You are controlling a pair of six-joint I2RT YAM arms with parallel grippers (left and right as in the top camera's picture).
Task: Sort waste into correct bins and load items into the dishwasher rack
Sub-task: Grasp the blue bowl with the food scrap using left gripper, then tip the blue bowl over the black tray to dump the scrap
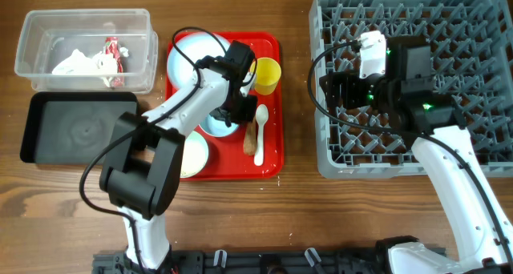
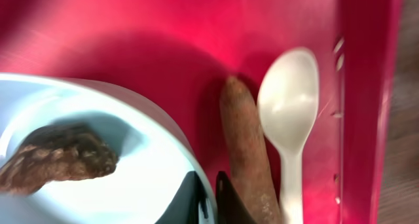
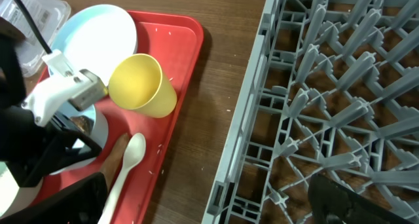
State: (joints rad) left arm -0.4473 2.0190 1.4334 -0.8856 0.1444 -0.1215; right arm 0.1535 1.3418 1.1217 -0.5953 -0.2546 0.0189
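Currently, left gripper (image 2: 208,201): jaws are pinching narrowly on the rim of the small pale blue bowl (image 2: 147,129).
Bowl's place: sitting on the red tray (image 2: 131,27), spreading toward 10 o'clock from the jaws and carrying the small brown food lump (image 2: 59,158).
Neighbour: the orange-brown stick (image 2: 245,139) is lying just beside the jaws at 1 o'clock, its long axis running 12 to 6.
Right gripper (image 1: 332,90): jaws are standing wide and empty, hovering over the dishwasher rack (image 1: 481,34).
Nearer arm: the left.

**Left arm pinching, right arm open**

The left arm reaches far and rightward. Its left gripper (image 2: 208,188) points down, jaws closed on the small pale blue bowl (image 2: 131,185) rim. The right gripper (image 1: 335,91) faces left, spread wide, empty.
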